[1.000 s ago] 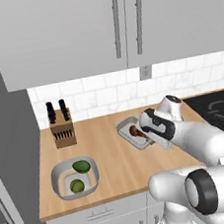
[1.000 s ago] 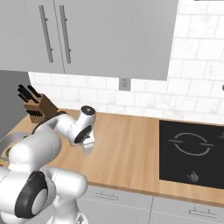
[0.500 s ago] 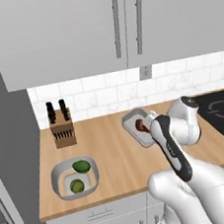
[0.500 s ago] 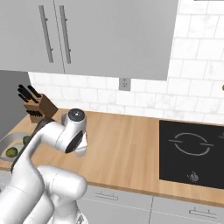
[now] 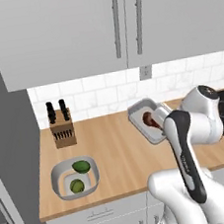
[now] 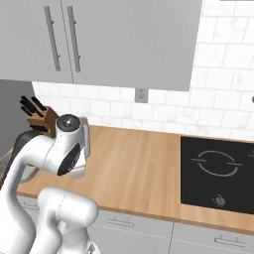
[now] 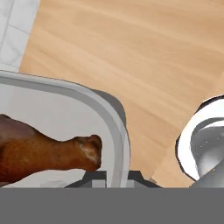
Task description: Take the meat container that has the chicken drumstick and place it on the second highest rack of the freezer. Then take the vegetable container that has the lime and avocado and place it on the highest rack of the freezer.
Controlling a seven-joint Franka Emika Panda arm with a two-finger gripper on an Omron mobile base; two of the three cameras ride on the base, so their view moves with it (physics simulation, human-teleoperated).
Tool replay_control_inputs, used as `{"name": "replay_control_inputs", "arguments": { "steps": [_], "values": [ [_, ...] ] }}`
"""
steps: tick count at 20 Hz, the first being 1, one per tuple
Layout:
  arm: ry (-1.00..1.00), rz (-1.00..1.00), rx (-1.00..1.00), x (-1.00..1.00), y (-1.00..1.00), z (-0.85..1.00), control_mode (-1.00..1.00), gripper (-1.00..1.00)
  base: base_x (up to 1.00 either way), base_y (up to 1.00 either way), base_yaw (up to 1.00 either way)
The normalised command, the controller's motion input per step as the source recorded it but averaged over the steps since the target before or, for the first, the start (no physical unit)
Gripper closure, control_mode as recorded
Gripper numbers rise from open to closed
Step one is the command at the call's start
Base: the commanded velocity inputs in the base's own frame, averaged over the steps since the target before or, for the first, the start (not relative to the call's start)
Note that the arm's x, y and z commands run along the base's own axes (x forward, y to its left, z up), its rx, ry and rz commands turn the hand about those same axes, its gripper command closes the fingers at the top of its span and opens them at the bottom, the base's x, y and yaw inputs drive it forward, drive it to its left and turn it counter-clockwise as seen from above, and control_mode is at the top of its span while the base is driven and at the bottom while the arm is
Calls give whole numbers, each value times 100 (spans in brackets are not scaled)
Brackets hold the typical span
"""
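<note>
White tile and grey cabinets back a wooden desk [image 5: 113, 148]; no writing is legible anywhere. At the desk's far right, the meat tray [image 5: 146, 119] is lifted and tilted, its near rim pinched in the closed end effector [image 7: 113, 178]. Inside it the drumstick [image 7: 41, 151] lies along the tray, its thin end pointing toward the gripped rim. At the near left sits the bowl [image 5: 74, 176] with the avocado [image 5: 81, 166] behind the lime [image 5: 77, 186], a knife block [image 5: 62, 131] beyond it.
</note>
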Motion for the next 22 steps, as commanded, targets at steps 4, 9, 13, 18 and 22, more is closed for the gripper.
{"name": "replay_control_inputs", "arguments": {
  "steps": [4,9,13,18,22],
  "values": [
    [0,0,0,-52,-2,68,-100,100,0,0,0],
    [-6,-1,0,-62,1,12,-100,100,0,0,0],
    [0,0,-2,-9,11,0,-100,100,0,0,0],
    [-21,2,-8,-56,16,12,-100,100,0,0,0],
    [0,0,0,0,0,0,100,100,-74,27,2]
  ]
}}
